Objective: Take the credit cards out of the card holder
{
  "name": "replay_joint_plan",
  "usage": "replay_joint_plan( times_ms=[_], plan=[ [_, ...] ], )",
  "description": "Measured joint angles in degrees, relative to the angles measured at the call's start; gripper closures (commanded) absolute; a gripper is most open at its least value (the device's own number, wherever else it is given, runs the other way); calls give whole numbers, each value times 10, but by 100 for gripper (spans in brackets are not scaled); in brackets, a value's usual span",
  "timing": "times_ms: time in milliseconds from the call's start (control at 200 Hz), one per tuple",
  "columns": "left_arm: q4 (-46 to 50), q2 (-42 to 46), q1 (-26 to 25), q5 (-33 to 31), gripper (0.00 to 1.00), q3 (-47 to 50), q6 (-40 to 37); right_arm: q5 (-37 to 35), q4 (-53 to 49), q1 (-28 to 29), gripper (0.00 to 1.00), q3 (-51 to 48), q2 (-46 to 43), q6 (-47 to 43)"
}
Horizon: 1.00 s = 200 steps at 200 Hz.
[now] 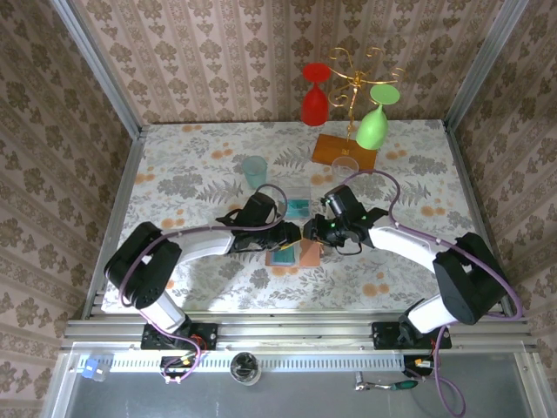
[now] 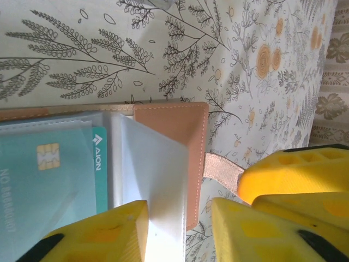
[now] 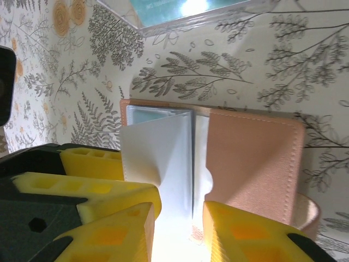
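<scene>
Now the card holder (image 3: pixel 253 164) lies open on the flowered table (image 1: pixel 191 165), an arm at each side.
The left gripper (image 2: pixel 180 229) stands over the card holder's edge with its jaws spread. A clear sleeve page (image 2: pixel 158 185) rises between them, against one finger. The right gripper (image 3: pixel 179 229) straddles a white page (image 3: pixel 158 153) at the card holder's fold; whether it pinches that page cannot be told. The credit cards (image 2: pixel 43 174), teal, sit in the card holder's pockets, just beside the left gripper.
</scene>
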<state>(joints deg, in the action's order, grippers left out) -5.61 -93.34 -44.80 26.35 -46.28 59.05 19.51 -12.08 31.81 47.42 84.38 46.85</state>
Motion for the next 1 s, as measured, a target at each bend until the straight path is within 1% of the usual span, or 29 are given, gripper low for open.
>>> replay_joint_plan(
  times_ms=[95, 325, 675, 860, 1000],
  plan=[
    [0, -17, -6, 0, 57, -9, 2, -3, -5, -8, 70, -5, -12, -2],
    [-1, -48, -17, 1, 55, -36, 4, -11, -11, -23, 70, -19, -47, -3],
    [-2, -52, -17, 3, 55, -42, 4, -11, -14, -25, 70, -19, -54, -4],
    [-2, -50, -5, 3, 56, -40, 4, -10, -14, -25, 71, -19, -54, -4],
    [0, -27, 13, 5, 57, -23, 3, -9, -14, -21, 71, -17, -38, -3]
  ],
)
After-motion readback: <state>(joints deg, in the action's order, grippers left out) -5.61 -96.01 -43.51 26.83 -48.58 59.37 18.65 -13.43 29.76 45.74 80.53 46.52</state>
